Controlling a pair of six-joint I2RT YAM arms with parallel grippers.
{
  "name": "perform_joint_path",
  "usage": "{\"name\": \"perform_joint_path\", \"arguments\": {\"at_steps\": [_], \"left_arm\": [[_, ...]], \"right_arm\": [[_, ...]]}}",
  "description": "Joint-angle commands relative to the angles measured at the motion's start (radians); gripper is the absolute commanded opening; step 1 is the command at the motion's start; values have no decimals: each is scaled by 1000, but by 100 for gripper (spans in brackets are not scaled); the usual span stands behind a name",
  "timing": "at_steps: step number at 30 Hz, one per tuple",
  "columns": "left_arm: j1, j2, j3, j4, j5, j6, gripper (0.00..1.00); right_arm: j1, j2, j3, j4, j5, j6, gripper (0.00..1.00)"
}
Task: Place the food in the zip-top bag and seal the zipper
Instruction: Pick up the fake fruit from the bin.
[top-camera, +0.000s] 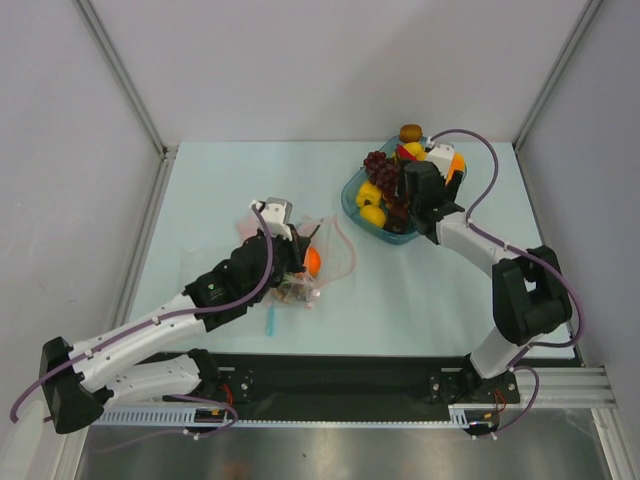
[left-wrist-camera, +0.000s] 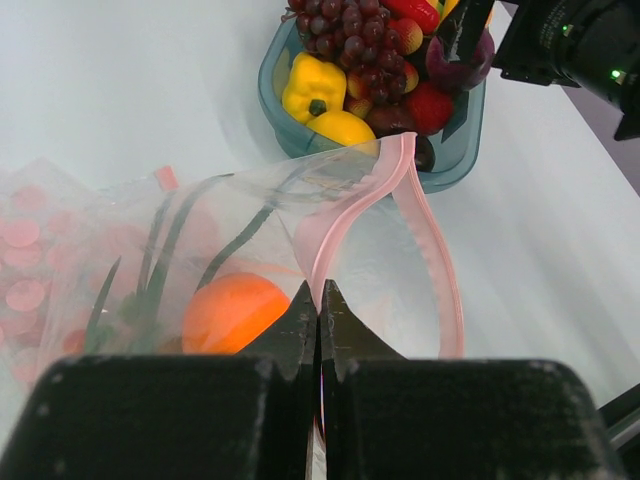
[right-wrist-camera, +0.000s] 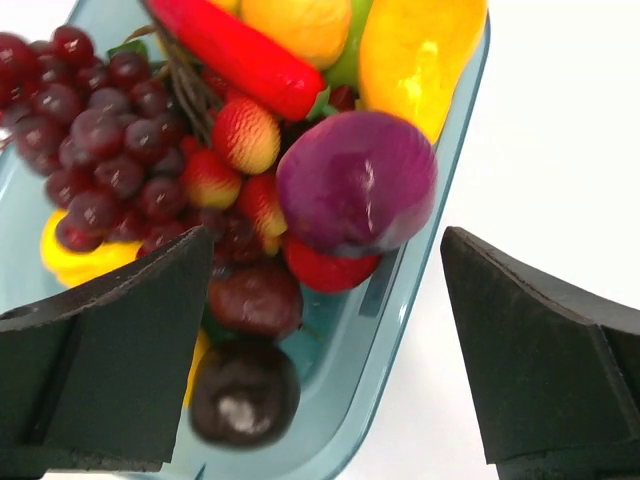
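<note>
Bench (top-camera: 200, 200): pale blue-white top, matte. Just right of centre: one translucent teal tray (top-camera: 349, 203), heaped with toy food (top-camera: 383, 178). Left of centre, close beside the tray: one clear zip-top bag (top-camera: 330, 262), crumpled, with a short light-blue strip (top-camera: 270, 322) lying near its front edge.

We count: one clear crinkly plastic zip-top bag (left-wrist-camera: 120, 250); one thin pale-pink zipper strip (left-wrist-camera: 345, 210); one glossy orange toy fruit (left-wrist-camera: 232, 310); one translucent teal-blue plastic tray (left-wrist-camera: 275, 110); one dark red toy grape bunch (right-wrist-camera: 100, 120); one long red chilli pepper (right-wrist-camera: 235, 55); one round purple piece (right-wrist-camera: 355, 182); one yellow bell pepper (left-wrist-camera: 313, 85); one yellow lemon (left-wrist-camera: 343, 128); three speckled red-and-yellow strawberries (right-wrist-camera: 245, 135); two dark brown glossy round pieces (right-wrist-camera: 255, 298). We see more toy food heaped in the tray but cannot count it all.
</note>
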Motion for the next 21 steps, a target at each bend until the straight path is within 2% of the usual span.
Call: {"name": "perform_joint_path", "arguments": {"at_steps": [1, 5, 7, 10, 13, 14, 17, 21], "left_arm": [[-4, -34, -5, 56, 11, -4, 0], [-6, -15, -4, 59, 25, -4, 0], [-4, -11, -1, 57, 27, -4, 0], [-6, -2, 2, 56, 28, -4, 0], [-6, -2, 2, 59, 28, -3, 0], [-4, -2, 2, 59, 28, -3, 0], [-6, 2, 4, 57, 28, -3, 0], [-4, -3, 4, 57, 31, -1, 0]], "right_arm": [[-22, 55, 83, 2, 76, -51, 100], [-59, 125, 108, 28, 83, -64, 100], [-73, 161, 97, 59, 18, -83, 100], [-80, 187, 87, 114, 1, -117, 100], [-88, 209, 88, 125, -1, -119, 91], [-88, 207, 87, 129, -3, -119, 83], [-89, 177, 65, 140, -25, -119, 70], [-86, 79, 22, 139, -59, -107, 68]]}}
